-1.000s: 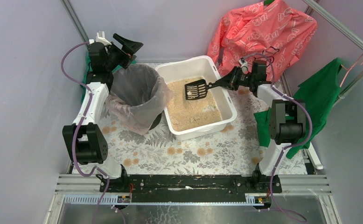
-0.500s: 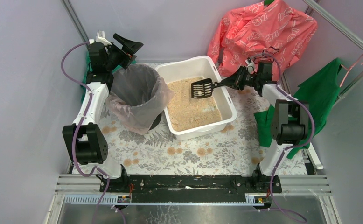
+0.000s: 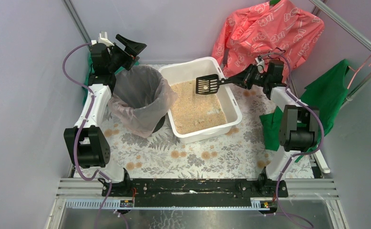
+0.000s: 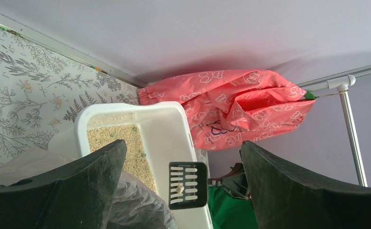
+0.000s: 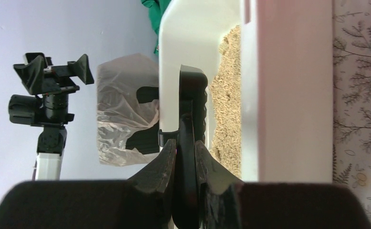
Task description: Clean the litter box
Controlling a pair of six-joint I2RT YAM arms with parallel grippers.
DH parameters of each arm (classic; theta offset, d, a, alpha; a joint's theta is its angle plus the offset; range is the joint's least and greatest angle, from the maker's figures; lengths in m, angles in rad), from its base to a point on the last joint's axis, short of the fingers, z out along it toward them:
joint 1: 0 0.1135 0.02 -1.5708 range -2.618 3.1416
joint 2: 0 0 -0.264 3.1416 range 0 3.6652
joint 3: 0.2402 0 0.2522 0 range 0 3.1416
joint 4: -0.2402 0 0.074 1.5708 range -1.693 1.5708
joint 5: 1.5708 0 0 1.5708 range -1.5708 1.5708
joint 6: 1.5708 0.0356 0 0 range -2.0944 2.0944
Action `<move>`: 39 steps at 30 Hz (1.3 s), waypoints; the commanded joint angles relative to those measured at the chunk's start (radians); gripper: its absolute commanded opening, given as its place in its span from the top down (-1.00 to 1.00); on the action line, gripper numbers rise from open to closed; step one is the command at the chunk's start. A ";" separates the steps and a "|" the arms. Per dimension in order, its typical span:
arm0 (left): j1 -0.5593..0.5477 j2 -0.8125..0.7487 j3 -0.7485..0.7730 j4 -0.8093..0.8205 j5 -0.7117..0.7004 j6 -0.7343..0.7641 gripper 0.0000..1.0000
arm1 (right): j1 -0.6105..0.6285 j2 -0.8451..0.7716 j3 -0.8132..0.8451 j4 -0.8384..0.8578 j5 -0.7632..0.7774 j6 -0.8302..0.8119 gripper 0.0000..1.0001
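Litter box (image 3: 207, 132) sitting mid-table on floral cloth (image 3: 174, 157), sandy granules inside, bin (image 3: 126, 114) standing just beside its left wall. Right gripper (image 3: 238, 81) clamping scoop (image 3: 207, 85) by handle, holding it above box's far end, pale lump (image 3: 204, 88) lying in scoop. Left gripper (image 3: 132, 49) hovering over bin's far rim, fingers spread wide, gripping nothing. Pink garment (image 3: 269, 33) hanging behind; print too blurred for reading.
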 commanded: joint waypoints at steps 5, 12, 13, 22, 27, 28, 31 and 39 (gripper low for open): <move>-0.008 -0.019 -0.005 0.037 0.020 -0.002 -0.97 | 0.021 -0.076 0.180 0.039 -0.032 0.095 1.00; 0.002 -0.020 0.011 0.016 0.003 0.014 -0.97 | 0.116 -0.019 0.436 -0.128 0.002 0.029 1.00; 0.002 -0.020 0.018 0.017 0.005 0.007 -0.97 | 0.133 -0.006 0.470 -0.135 0.004 0.036 1.00; 0.000 -0.039 0.010 0.034 0.008 -0.010 -0.97 | 0.282 0.126 0.776 -0.209 0.005 0.069 1.00; 0.000 -0.040 0.000 0.031 0.014 -0.031 -0.97 | 0.379 0.185 0.894 -0.302 0.017 0.007 1.00; -0.001 -0.040 0.001 0.029 0.015 -0.031 -0.97 | 0.399 0.195 0.915 -0.326 0.021 -0.010 1.00; 0.000 -0.043 0.007 0.011 0.007 -0.017 -0.98 | 0.456 0.237 0.999 -0.423 0.037 -0.076 1.00; 0.003 -0.041 0.020 -0.063 -0.013 0.001 -0.97 | 0.577 0.265 1.121 -0.614 0.172 -0.349 1.00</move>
